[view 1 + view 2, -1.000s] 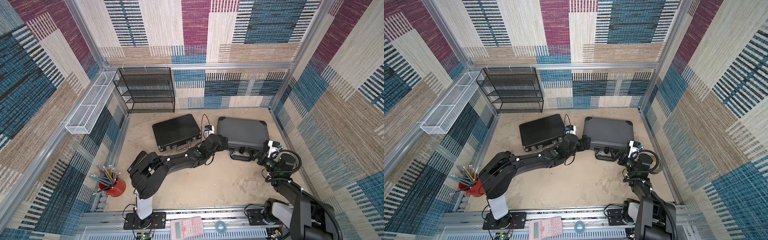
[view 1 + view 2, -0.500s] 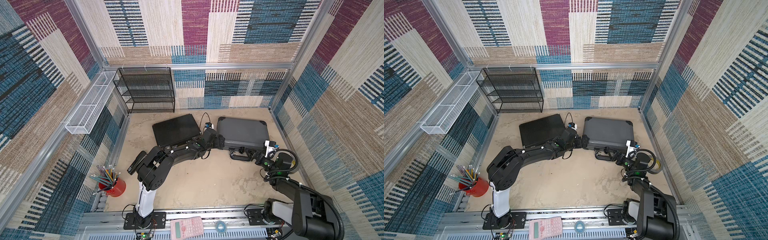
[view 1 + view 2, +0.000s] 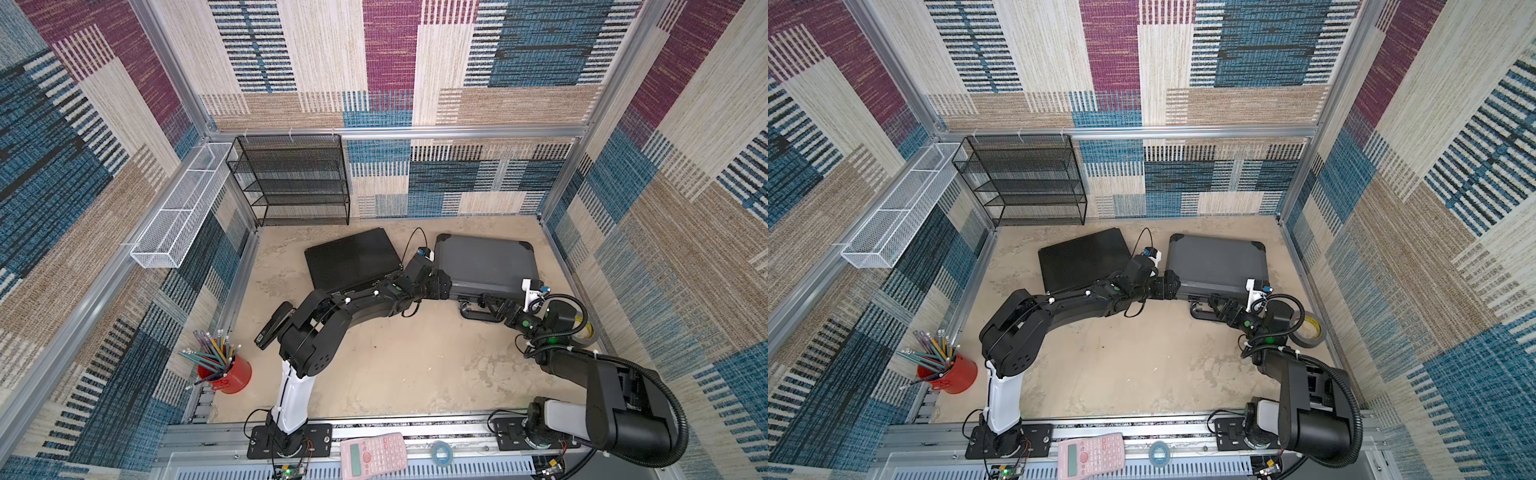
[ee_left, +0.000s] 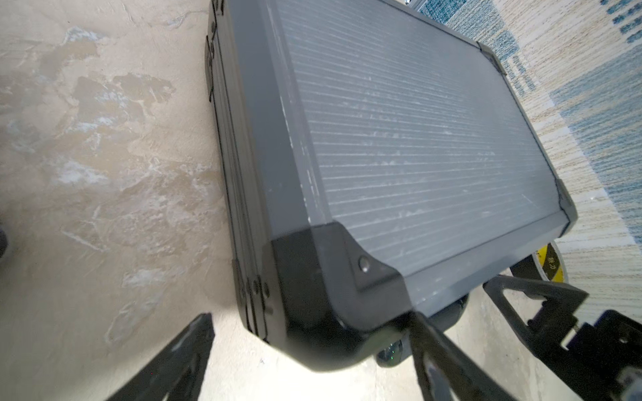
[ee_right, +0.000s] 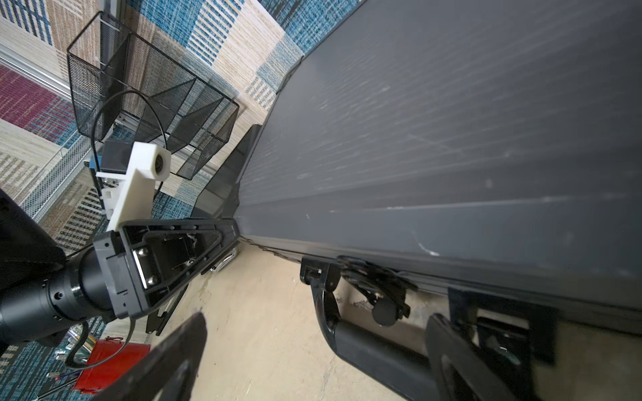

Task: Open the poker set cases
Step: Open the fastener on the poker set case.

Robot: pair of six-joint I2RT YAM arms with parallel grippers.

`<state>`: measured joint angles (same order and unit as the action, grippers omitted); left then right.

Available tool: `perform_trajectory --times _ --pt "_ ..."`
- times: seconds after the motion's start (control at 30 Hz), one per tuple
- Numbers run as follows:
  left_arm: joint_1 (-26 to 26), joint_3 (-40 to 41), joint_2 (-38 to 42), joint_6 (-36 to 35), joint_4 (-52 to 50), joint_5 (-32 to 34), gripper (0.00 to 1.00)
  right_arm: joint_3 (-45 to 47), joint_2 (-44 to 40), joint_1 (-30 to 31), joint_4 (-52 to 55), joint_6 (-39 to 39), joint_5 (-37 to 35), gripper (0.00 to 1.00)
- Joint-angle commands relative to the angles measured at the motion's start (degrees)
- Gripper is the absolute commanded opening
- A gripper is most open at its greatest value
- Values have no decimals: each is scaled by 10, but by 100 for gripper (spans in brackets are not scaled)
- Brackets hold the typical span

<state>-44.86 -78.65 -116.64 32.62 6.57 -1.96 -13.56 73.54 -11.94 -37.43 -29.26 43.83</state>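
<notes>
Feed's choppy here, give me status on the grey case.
Left gripper open, straddling grey case corner. Right gripper open around handle. Case shut. Nothing on top.

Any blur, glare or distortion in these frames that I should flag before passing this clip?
Both top views: sharp and evenly lit, no glare. Left wrist view: the grey case is slightly soft, and the table is washed out white under its near corner. Right wrist view: the near fingers are out of focus, and the case surface looks smeared.

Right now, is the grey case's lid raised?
No, the grey case lies shut, lid flush on its base along the side seam.
</notes>
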Motion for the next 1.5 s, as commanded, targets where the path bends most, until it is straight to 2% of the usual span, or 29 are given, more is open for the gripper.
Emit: perform_trajectory --times 0.0,0.23,0.5,0.67,0.77,0.93,1.07,1.33,1.47 --pt "5 -8 -12 -22 -65 28 87 -9 9 7 -23 9 -8 100" --pt "13 18 -7 -16 -67 44 85 -17 34 18 -28 10 -18 100" --pt "19 26 -10 -13 -50 17 79 -37 62 27 -19 22 -33 99" --pt "21 81 32 7 43 8 79 -40 55 33 -5 35 -52 98" --pt "21 88 57 3 54 18 82 -33 43 34 4 38 -61 99" --pt "23 77 72 -8 58 20 91 -27 25 33 14 37 -69 99" --pt "25 39 47 -24 48 -5 96 -25 20 34 10 33 -71 99" --pt "32 -31 -11 -25 28 -57 98 -27 29 34 -2 34 -64 99" --pt "33 -69 -35 -32 -17 -70 95 -28 34 34 -9 31 -57 99"
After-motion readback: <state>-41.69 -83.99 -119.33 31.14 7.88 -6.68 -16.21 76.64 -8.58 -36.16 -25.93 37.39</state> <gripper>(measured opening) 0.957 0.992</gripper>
